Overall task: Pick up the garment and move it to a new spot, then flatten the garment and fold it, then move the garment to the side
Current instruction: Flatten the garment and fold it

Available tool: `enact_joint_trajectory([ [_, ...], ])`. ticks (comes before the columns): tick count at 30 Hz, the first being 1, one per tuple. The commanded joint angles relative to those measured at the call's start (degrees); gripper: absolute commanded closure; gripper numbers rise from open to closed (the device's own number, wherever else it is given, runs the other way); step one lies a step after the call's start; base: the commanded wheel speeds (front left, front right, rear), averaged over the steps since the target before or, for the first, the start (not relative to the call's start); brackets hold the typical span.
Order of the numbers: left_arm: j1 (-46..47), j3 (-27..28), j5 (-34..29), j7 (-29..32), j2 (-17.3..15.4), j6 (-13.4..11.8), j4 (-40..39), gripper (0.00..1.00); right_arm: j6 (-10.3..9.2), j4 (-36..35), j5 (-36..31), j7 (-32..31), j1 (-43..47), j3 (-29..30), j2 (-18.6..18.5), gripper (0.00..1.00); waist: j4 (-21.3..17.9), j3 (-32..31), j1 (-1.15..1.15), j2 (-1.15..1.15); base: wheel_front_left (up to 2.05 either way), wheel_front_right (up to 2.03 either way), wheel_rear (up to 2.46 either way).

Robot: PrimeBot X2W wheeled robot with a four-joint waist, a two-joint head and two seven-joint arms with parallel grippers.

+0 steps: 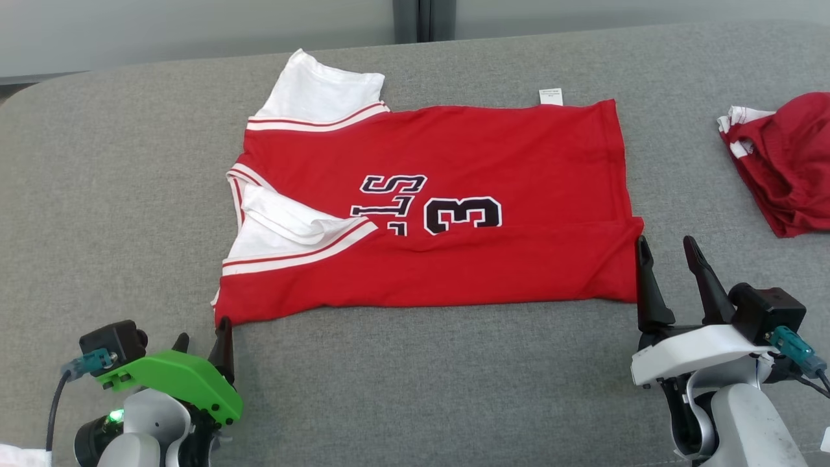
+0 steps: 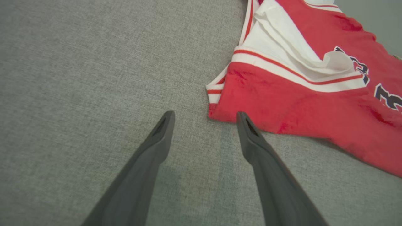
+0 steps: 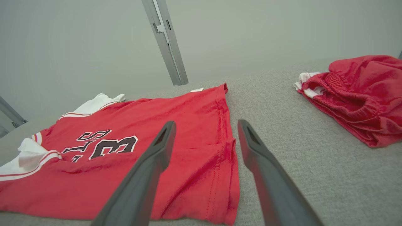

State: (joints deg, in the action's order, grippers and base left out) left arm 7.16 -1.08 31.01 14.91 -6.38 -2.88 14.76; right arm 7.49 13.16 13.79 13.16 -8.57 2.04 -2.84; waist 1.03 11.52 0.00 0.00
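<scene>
Left tool (image 1: 202, 329), spread, at jersey (image 1: 454, 149) shoulder corner; right tool (image 1: 665, 241), spread, straddling hem edge; grey surface (image 1: 421, 383) between.

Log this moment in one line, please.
red jersey with near side folded over | left gripper open at sleeve-side corner | right gripper open at hem corner
</scene>
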Motion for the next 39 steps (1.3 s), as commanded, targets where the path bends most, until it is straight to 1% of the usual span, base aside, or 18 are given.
enact_joint_trajectory([
  [1, 1.4, 0.5, 0.6, 0.5, -0.1, -0.4, 0.2, 0.00, -0.02, -0.3, -0.4, -0.3, -0.3, -0.1, -0.1, 0.00, -1.0, 0.9, 0.00, 0.00, 0.00, 0.00, 0.00],
  [7, 2.8, 0.9, 2.2, 2.7, -0.6, -0.8, 2.0, 0.00, -0.02, 0.4, -0.6, -1.1, -0.1, 0.1, -0.1, 0.00, -2.6, 1.9, 0.00, 0.00, 0.00, 0.00, 0.00],
  [9, 2.9, 0.9, 2.5, 3.1, -0.5, -0.9, 2.7, 0.17, -0.02, 0.9, -0.6, -1.5, -0.2, 0.1, -0.1, 0.00, -2.8, 2.0, 0.00, 0.00, 0.00, 0.00, 0.00],
  [11, 3.1, 1.0, 3.0, 3.3, -0.3, -1.0, 3.6, 0.30, -0.02, 1.4, -0.4, -1.9, -0.3, -0.1, -0.1, 0.00, -3.0, 2.1, 0.00, 0.00, 0.00, 0.00, 0.00],
  [12, 3.2, 1.0, 3.1, 3.2, -0.3, -1.0, 4.0, 0.35, -0.02, 1.7, -0.3, -2.1, -0.4, -0.3, -0.1, 0.00, -3.1, 2.1, 0.00, 0.00, 0.00, 0.00, 0.00],
  [14, 3.6, 0.9, 3.3, 3.3, -0.1, -0.9, 5.1, 0.53, -0.02, 2.5, -0.1, -2.7, -0.6, -0.6, -0.1, 0.00, -3.2, 2.2, 0.00, 0.00, 0.00, 0.00, 0.00],
  [15, 3.8, 0.8, 3.5, 3.4, 0.0, -0.7, 5.6, 0.66, -0.02, 2.9, 0.0, -3.1, -0.6, -0.7, -0.1, 0.00, -3.3, 2.2, 0.00, 0.00, 0.00, 0.00, 0.00],
  [16, 4.0, 0.7, 3.7, 3.3, 0.1, -0.4, 5.8, 0.76, -0.02, 3.4, -0.1, -3.4, -0.7, -0.7, -0.1, 0.00, -3.3, 2.3, 0.00, 0.00, 0.00, 0.00, 0.00],
  [17, 4.3, 0.6, 3.7, 3.1, 0.2, -0.1, 6.0, 0.94, -0.02, 3.9, -0.3, -3.8, -0.8, -0.8, -0.1, 0.00, -3.3, 2.3, 0.00, 0.00, 0.00, 0.00, 0.00],
  [18, 4.5, 0.6, 3.8, 2.8, 0.3, 0.0, 6.1, 1.00, -0.02, 4.4, -0.3, -4.1, -0.9, -0.9, -0.1, 0.00, -3.3, 2.3, 0.00, 0.00, 0.00, 0.00, 0.00],
  [22, 5.4, 0.5, 3.8, 0.7, 0.3, 0.8, 5.0, 1.00, -0.02, 7.4, 0.3, -5.6, -1.4, -1.7, -0.1, 0.00, -3.1, 2.3, 0.00, 0.00, 0.00, 0.00, 0.00],
  [26, 5.1, 0.9, 3.7, -0.9, -0.1, 0.8, 3.6, 1.00, -0.02, 11.4, 0.7, -6.2, -2.8, -1.4, -0.1, 0.00, -2.2, 2.2, 0.00, 0.00, 0.00, 0.00, 0.00],
  [31, 3.9, 0.6, 3.5, -1.5, -0.2, 0.7, 1.5, 1.00, -0.02, 16.0, 1.2, -5.3, -5.0, -1.1, -0.1, 0.00, -1.3, 2.1, 0.00, 0.00, 0.00, 0.00, 0.00],
  [35, 2.9, 0.2, 3.6, -1.6, 0.2, 0.8, -0.1, 1.00, -0.02, 19.7, 1.8, -5.7, -6.7, -2.3, -0.1, 0.00, -0.9, 1.9, 0.00, 0.00, 0.00, 0.00, 0.00],
  [36, 2.6, 0.1, 3.6, -1.7, 0.3, 0.8, -0.5, 1.00, -0.02, 20.7, 1.8, -5.9, -7.1, -2.8, 0.0, 0.02, -0.8, 1.8, 0.00, 0.00, 0.00, 0.00, 0.00],
  [37, 2.4, 0.0, 3.7, -1.7, 0.3, 0.8, -0.8, 1.00, -0.01, 21.4, 1.9, -6.0, -7.4, -3.1, 0.0, 0.40, -0.7, 1.7, 0.00, 0.00, 0.00, 0.00, 0.00],
  [38, 2.2, -0.2, 3.7, -1.8, 0.3, 0.8, -1.2, 1.00, -0.01, 22.4, 2.0, -6.4, -7.7, -3.5, 0.0, 0.61, -0.7, 1.5, 0.00, 0.00, 0.00, 0.00, 0.00],
  [39, 2.0, -0.2, 3.6, -1.8, 0.4, 0.8, -1.5, 1.00, -0.01, 22.9, 2.1, -6.6, -7.9, -3.9, 0.0, 0.86, -0.7, 1.4, 0.00, 0.00, 0.00, 0.00, 0.00],
])
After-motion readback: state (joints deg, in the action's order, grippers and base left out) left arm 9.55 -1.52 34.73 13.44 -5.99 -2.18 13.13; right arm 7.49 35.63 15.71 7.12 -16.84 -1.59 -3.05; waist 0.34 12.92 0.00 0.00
